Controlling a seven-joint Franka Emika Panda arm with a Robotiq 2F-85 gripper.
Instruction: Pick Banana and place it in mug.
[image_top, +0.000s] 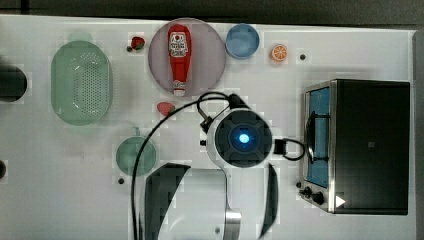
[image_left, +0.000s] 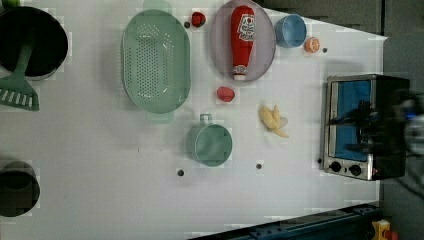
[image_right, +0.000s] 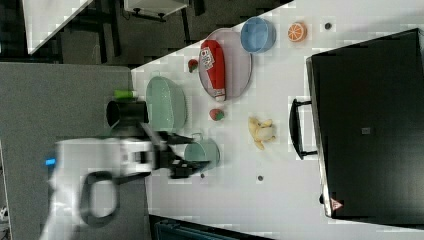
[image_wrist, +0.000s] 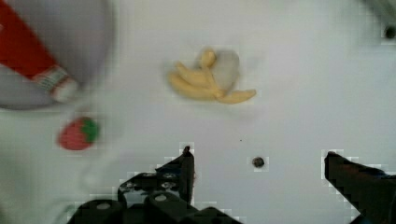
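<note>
The banana (image_wrist: 212, 79), a small pale-yellow peeled toy, lies on the white table (image_left: 100, 150), and my gripper (image_wrist: 258, 156) hangs above and short of it. The dark fingers (image_wrist: 184, 163) stand wide apart with nothing between them. In the left view the banana (image_left: 273, 120) rests between the teal-green mug (image_left: 211, 145) and the toaster oven. The right view has the banana (image_right: 261, 131) to the right view's right of the mug (image_right: 202, 152). My arm's wrist (image_top: 243, 138) covers the banana in the top view, where the mug (image_top: 136, 156) stands upright and empty to the top view's left.
A red ketchup bottle (image_left: 242, 40) lies on a grey plate (image_left: 220, 35). Nearby are a blue bowl (image_left: 291, 31), an orange slice (image_left: 312, 45), two strawberries (image_left: 225, 93) (image_left: 198, 19) and a pale-green colander (image_left: 156, 61). A toaster oven (image_left: 357, 125) stands at the left view's right.
</note>
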